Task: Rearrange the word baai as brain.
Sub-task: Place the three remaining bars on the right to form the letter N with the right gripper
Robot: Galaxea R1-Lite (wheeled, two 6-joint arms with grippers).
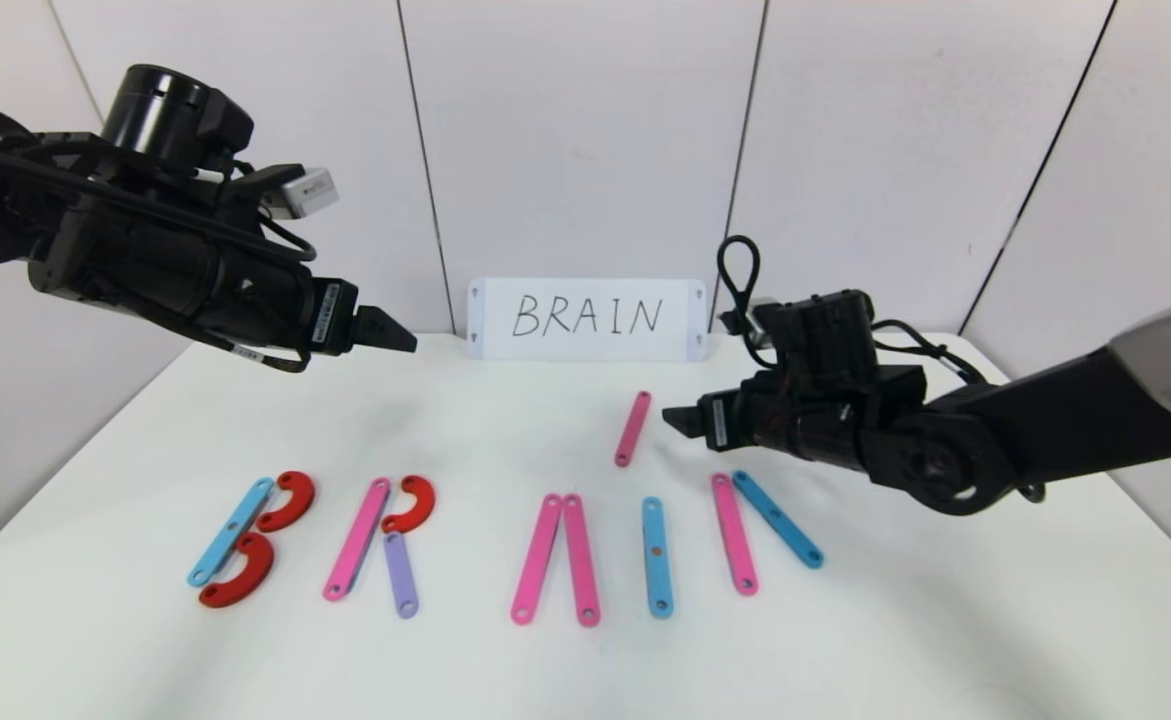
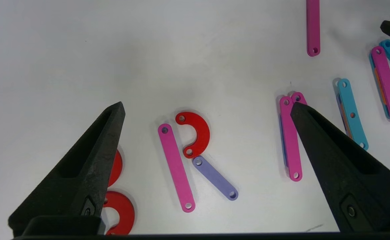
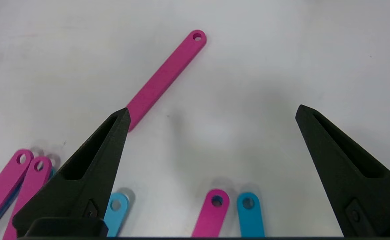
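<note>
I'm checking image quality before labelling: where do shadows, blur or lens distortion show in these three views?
Head view: the wall seams slant but run straight; the table is evenly lit. Left wrist view: the left tool is large and dark up close, and the red curve casts only a faint shadow. Right wrist view: a soft grey shadow lies beside the loose pink strip.

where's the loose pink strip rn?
Head view: the loose pink strip lies on the table behind the letter row, right of centre, between the white card and the blue I, beside the right end effector.
</note>
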